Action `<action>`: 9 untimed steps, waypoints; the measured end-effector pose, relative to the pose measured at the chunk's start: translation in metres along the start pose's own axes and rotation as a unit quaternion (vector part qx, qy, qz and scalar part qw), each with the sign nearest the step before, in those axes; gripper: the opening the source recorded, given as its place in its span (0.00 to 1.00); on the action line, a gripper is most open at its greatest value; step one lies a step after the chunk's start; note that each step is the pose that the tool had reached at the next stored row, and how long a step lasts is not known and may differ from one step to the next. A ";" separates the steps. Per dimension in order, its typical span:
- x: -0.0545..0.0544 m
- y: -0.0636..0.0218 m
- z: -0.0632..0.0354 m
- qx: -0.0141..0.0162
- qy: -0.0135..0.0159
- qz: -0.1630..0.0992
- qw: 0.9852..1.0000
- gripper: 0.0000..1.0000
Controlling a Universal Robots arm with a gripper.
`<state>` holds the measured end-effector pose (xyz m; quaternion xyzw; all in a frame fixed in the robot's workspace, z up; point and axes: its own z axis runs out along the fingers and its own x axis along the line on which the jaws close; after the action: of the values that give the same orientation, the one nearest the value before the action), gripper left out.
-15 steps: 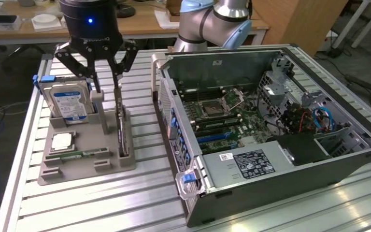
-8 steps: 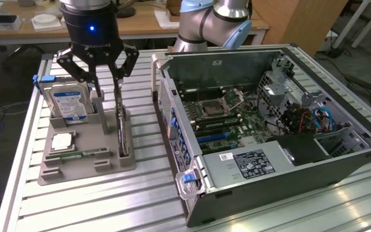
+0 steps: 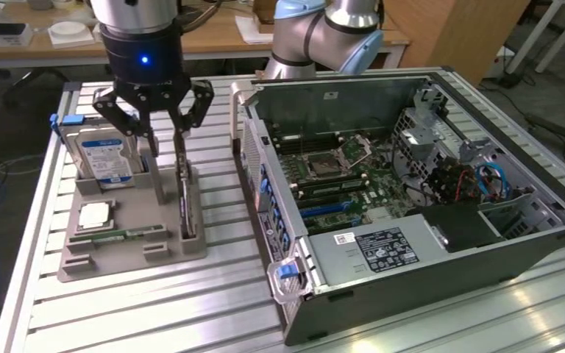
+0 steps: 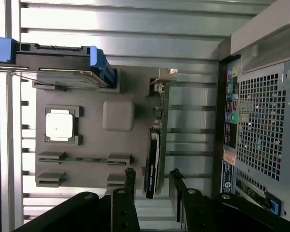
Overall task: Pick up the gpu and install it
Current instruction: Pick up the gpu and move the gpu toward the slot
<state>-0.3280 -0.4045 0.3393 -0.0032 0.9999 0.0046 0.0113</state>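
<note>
A robot gripper (image 3: 164, 131) hangs partly open over a grey tray (image 3: 115, 261) on a slatted metal table (image 3: 115, 316), at the exterior view's left. Its two fingers (image 4: 129, 181) straddle one end of the gpu (image 3: 186, 198) and hold nothing. The card stands on edge in a slot along the side of the tray nearest the computer case (image 3: 410, 184). Just its thin dark edge shows, so its cooler face and circuit board are hard to make out. The wrist view shows a gap between each finger and the card. In the exterior view the fingers partly mask the card's far end. To the left of the card a hard drive (image 3: 106, 156) stands upright in the tray, with a processor (image 3: 96, 215) and a memory stick (image 3: 126, 235) lying nearer. The case lies open at the exterior view's right, its motherboard (image 3: 337, 176) exposed. The arm (image 3: 322, 33) behind it is cut off by the frame's top edge.
</note>
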 end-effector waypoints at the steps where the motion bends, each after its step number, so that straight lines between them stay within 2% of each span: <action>1: 0.000 -0.0001 0.0018 0.000 0.000 0.001 1.000 0.41; 9: 0.000 -0.0021 0.0163 0.000 0.000 0.004 1.000 0.41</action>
<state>-0.3274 -0.4065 0.3230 0.0008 0.9999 0.0045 0.0113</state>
